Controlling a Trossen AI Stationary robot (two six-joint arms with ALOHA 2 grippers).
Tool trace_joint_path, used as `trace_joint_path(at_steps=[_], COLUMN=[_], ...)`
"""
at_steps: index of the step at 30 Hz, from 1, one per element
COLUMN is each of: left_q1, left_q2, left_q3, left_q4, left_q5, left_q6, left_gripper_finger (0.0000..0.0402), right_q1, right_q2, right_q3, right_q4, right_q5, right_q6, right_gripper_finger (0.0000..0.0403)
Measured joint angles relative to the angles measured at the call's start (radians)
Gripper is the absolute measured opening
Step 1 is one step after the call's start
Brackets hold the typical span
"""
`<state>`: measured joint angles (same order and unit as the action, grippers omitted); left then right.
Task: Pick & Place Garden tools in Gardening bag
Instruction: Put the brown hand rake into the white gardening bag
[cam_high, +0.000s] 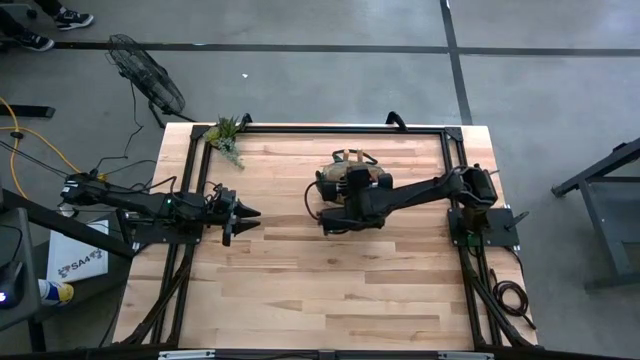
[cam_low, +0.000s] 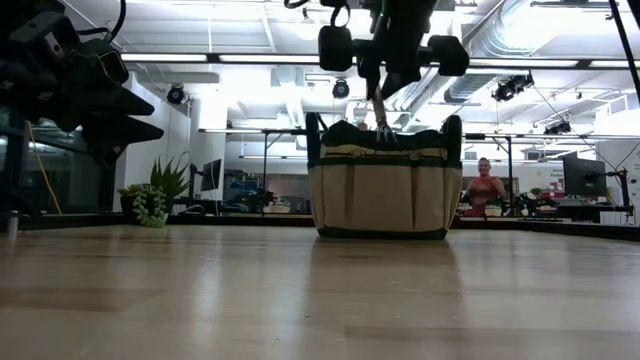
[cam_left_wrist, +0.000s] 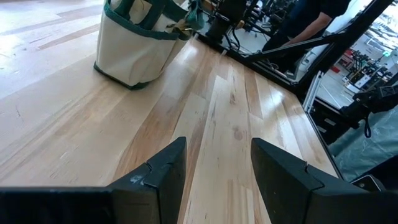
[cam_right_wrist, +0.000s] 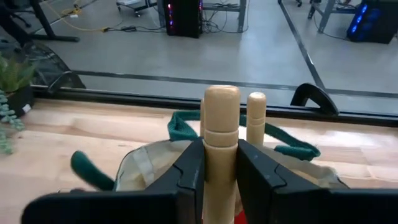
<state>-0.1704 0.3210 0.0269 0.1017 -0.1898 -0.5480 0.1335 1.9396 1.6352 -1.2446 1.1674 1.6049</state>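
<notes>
The right hand (cam_right_wrist: 220, 168) is clenched on the wooden handle of the rake (cam_right_wrist: 221, 124) and hangs over the bag (cam_low: 382, 190). In the low view the rake (cam_low: 381, 118) points tines down, its wire prongs at the bag's green rim. The right wrist view shows a second wooden handle (cam_right_wrist: 255, 115) standing upright in the bag just beside the held one, and a trace of red at the bottom edge, too small to identify.

The bag (cam_high: 345, 180) stands upright on the surface (cam_high: 300, 280) toward the back, right of centre. No loose tools lie on the surface.

The left hand (cam_left_wrist: 211, 177) is released, fingers spread, and waits above the left side of the surface, well apart from the bag.

Handling, as judged:
- The rake is light and rigid. The smooth wood may slip, so a grip high on the handle, as held, suits it.
- The wire tines can flex and may snag on the rim trim or a loop handle.
- The bag is soft canvas. Its walls may give or shift if a tool presses sideways against them.
- Descent should be vertical, clear of the handle already inside.
</notes>
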Motion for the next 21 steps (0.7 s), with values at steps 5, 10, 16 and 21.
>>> trace_joint_path(at_steps=[5, 10, 16, 21], left_q1=[0.0, 0.0, 0.0, 0.0], left_q2=[0.0, 0.0, 0.0, 0.0], left_q3=[0.0, 0.0, 0.0, 0.0], left_q4=[0.0, 0.0, -0.001, 0.0], left_q5=[-0.001, -0.001, -0.002, -0.002], left_q6=[0.0, 0.0, 0.0, 0.0], left_gripper_finger=[0.0175, 0.0175, 0.0175, 0.0175], right_q1=[-0.015, -0.021, -0.021, -0.03], right_q2=[0.0, 0.015, 0.03, 0.034], right_q3=[0.0, 0.0, 0.0, 0.0], right_q4=[0.001, 0.012, 0.041, 0.033], right_q5=[-0.004, -0.015, -0.021, -0.021], right_q6=[-0.002, -0.004, -0.01, -0.011], right_gripper_finger=[0.0056, 0.0056, 0.0056, 0.0056])
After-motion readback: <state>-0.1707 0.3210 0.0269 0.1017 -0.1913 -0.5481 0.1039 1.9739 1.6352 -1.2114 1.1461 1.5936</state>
